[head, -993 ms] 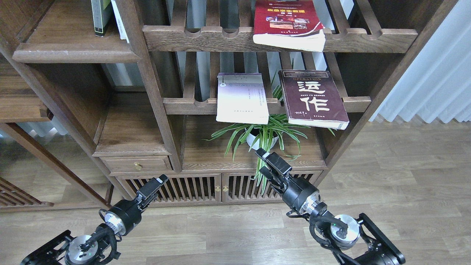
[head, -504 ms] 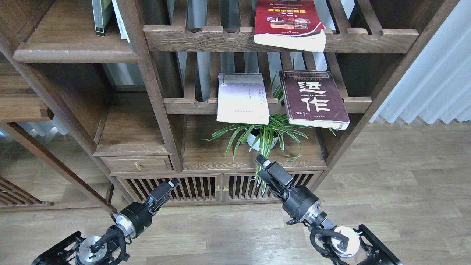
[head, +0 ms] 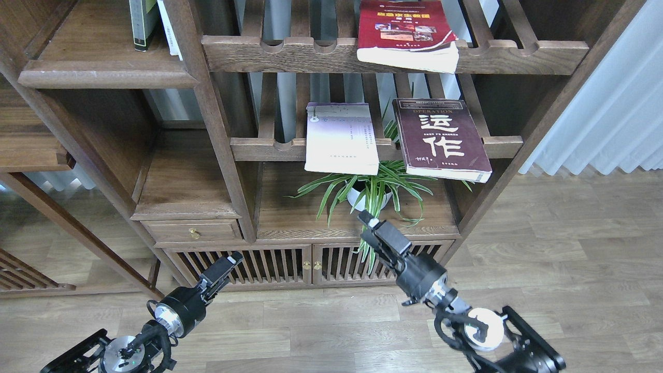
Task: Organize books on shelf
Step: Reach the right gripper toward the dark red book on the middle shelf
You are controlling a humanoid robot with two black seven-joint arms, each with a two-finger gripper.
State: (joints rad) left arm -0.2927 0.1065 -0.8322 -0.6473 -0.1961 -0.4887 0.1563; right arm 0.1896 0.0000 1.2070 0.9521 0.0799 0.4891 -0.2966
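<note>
Three books lie flat, overhanging slatted racks. The red book [head: 403, 30] is on the upper rack. The white book with a lavender top [head: 341, 139] and the maroon "OPERATION" book [head: 443, 140] lie side by side on the middle rack. The solid shelf board [head: 106, 75] with a rounded front edge is at the upper left, with other books [head: 142, 23] standing at its back. My left gripper [head: 233, 260] is low, in front of the cabinet doors, and seen edge-on. My right gripper [head: 365, 227] is below the plant, empty, with a small gap between its fingers.
A potted spider plant [head: 370, 191] stands on the lower board under the middle rack. A small drawer [head: 191, 230] and slatted cabinet doors [head: 311, 264] are below. A white curtain [head: 611, 103] hangs at the right. Wooden floor lies in front.
Both arms shifted only slightly. The left gripper drifted a little right and down. The right gripper moved a little left. The books have not moved.
</note>
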